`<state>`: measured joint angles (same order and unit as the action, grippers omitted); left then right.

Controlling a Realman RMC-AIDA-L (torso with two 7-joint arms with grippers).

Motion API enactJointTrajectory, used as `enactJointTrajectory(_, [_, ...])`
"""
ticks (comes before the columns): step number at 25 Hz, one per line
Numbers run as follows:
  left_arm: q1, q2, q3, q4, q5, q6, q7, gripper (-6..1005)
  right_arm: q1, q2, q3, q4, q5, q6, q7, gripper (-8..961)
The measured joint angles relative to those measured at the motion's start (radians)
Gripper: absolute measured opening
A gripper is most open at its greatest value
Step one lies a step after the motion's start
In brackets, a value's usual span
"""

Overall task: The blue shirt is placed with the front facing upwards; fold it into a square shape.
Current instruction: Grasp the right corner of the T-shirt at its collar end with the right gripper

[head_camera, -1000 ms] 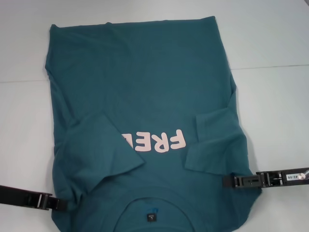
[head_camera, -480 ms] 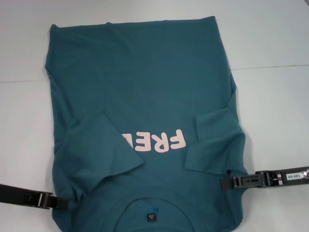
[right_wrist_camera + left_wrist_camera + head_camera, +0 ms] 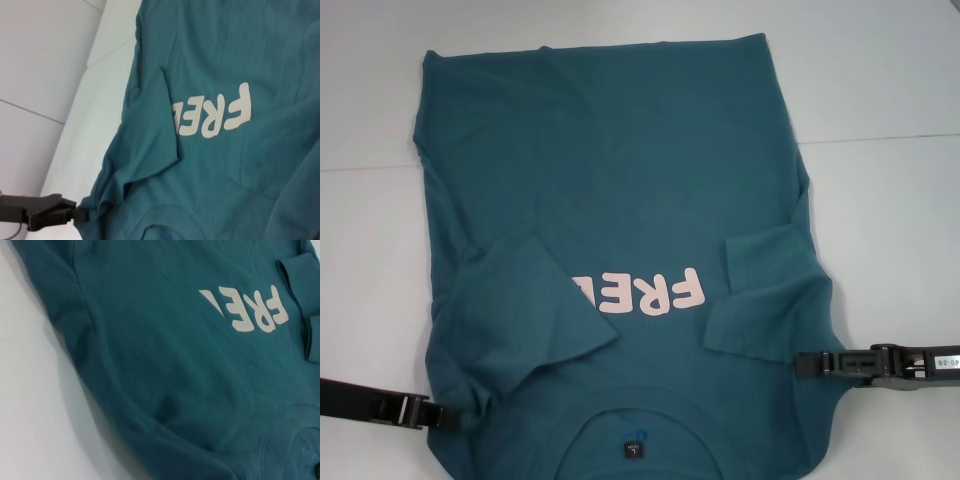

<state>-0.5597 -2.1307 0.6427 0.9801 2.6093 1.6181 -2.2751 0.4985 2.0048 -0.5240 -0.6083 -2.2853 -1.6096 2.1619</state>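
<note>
- Since a moment ago, the right gripper (image 3: 804, 365) has slid a little outward, toward 3 o'clock, and the cloth edge by it looks pulled out a bit. The left gripper (image 3: 442, 418) has not moved.
- The blue shirt (image 3: 620, 170) lies flat on the white table (image 3: 890, 90), front up. Its collar and small black tag (image 3: 634, 449) are at 6 o'clock, close to the robot, and its hem is at 12 o'clock.
- Both short sleeves are already folded in over the chest, one on each side of the pink letters (image 3: 655, 293).
- The left gripper touches the shirt's edge at about 8 o'clock. It looks pinched on the cloth there, but I cannot tell for sure.
- The right gripper touches the shirt's edge at about 4 o'clock. I cannot tell if its fingers are together or apart.
- I think the next step is lifting the collar end up and over toward the hem.
- If one side lets go, or one arm pulls harder than the other, the fold could go crooked.
- The folded sleeves could also flop back out when the cloth is lifted.
</note>
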Motion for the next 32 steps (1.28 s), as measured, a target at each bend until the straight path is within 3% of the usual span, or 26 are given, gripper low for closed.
enactJointTrajectory(10, [-0.003, 0.001, 0.002, -0.013, 0.0, -0.001, 0.002, 27, -0.037, -0.017, 0.049, 0.001, 0.0, -0.024, 0.001, 882])
enactJointTrajectory(20, [-0.003, 0.0, 0.002, -0.014, 0.0, -0.001, 0.005, 28, -0.046, -0.018, 0.057, 0.006, -0.004, -0.004, 0.002, 874])
enactJointTrajectory(25, [-0.003, 0.0, 0.002, -0.014, 0.0, -0.001, 0.007, 27, -0.049, -0.02, 0.058, 0.027, -0.006, 0.022, 0.004, 661])
enactJointTrajectory(32, [-0.003, 0.001, 0.002, -0.014, 0.0, 0.001, 0.008, 27, -0.062, -0.023, 0.058, 0.022, -0.001, 0.019, 0.004, 451])
